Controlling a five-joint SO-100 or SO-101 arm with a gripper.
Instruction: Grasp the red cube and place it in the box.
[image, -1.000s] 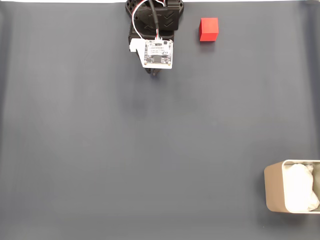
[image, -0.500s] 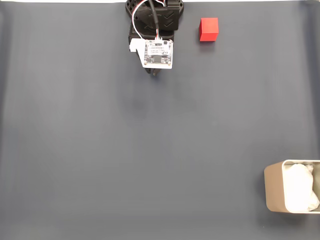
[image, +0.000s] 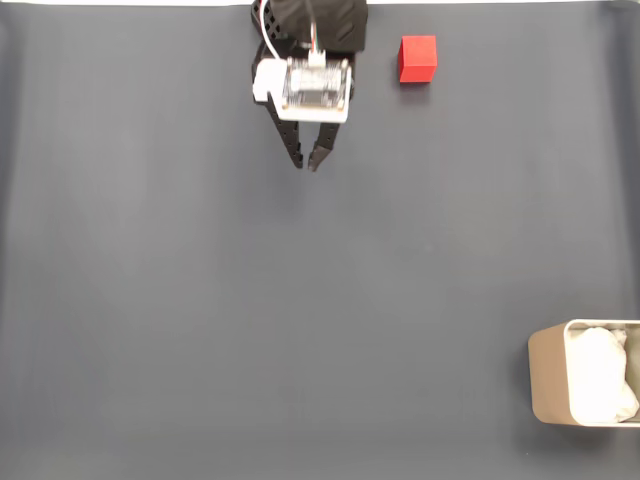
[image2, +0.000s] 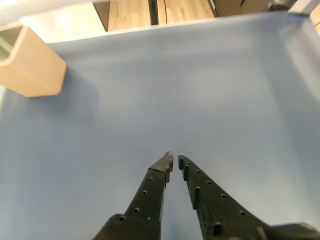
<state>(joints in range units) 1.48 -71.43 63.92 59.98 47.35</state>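
**Arm at its base, cube not yet addressed**

Your gripper (image: 307, 164) hangs close to the arm's base near the top edge of the fixed view, its two fingers drawn almost together with a thin gap at the tips and nothing between them; the wrist view (image2: 174, 159) confirms this. It points down-frame over bare grey mat (image: 300, 320), likely a starting pose and not an approach. The red cube (image: 418, 58) rests on the mat to the right of the gripper in the fixed view, apart from it. The box (image: 548, 385) sits well away at the lower right corner, padding inside.
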